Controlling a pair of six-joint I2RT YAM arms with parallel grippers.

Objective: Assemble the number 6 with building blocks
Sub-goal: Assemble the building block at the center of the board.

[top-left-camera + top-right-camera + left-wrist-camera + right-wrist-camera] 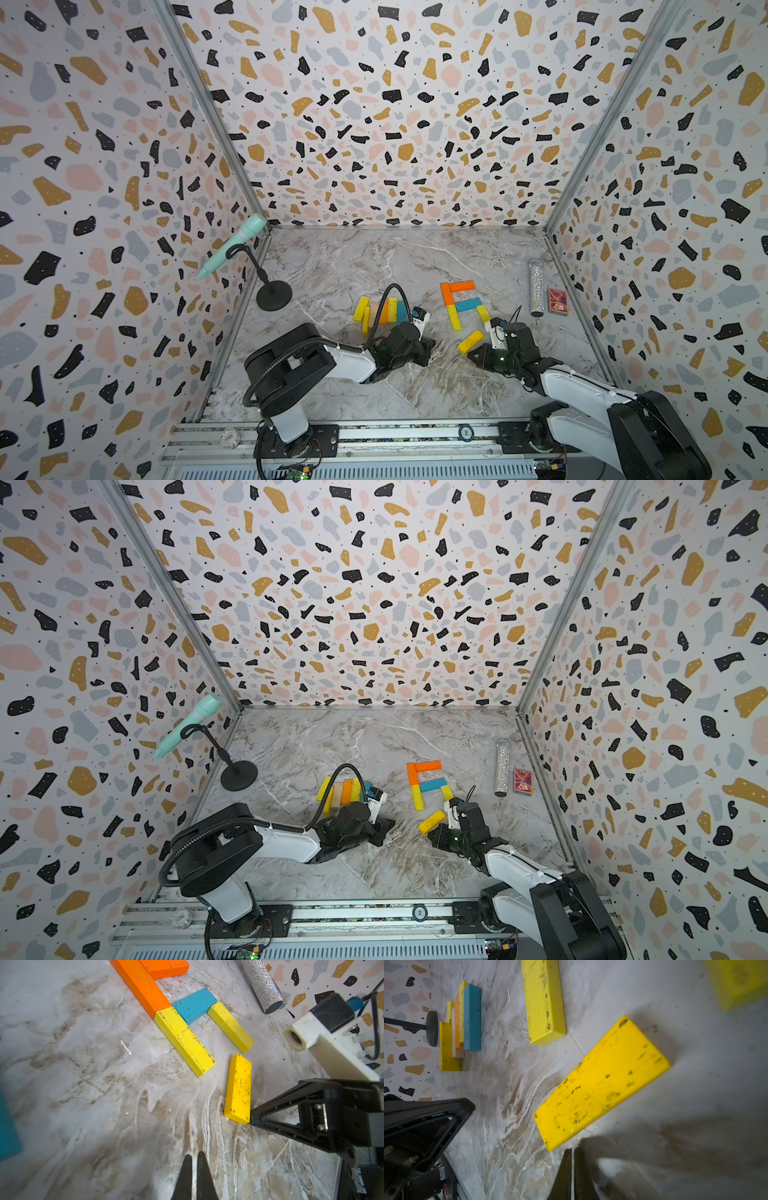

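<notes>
The building blocks lie in two groups in both top views. Two orange blocks (448,293), a blue one (468,304) and two yellow ones (454,318) form a partial figure (166,1001). A loose yellow block (470,341) (432,821) (238,1088) (602,1082) lies slanted just in front of it. Several spare blocks (384,311) (467,1020) sit packed side by side to the left. My right gripper (470,355) (572,1150) is shut and empty, its tip at the loose block's near end. My left gripper (430,347) (194,1155) is shut, empty, over bare table.
A glittery tube (537,286) and a small red patterned box (557,301) lie by the right wall. A mint microphone (232,245) on a black stand (273,296) occupies the left rear corner. Patterned walls enclose three sides.
</notes>
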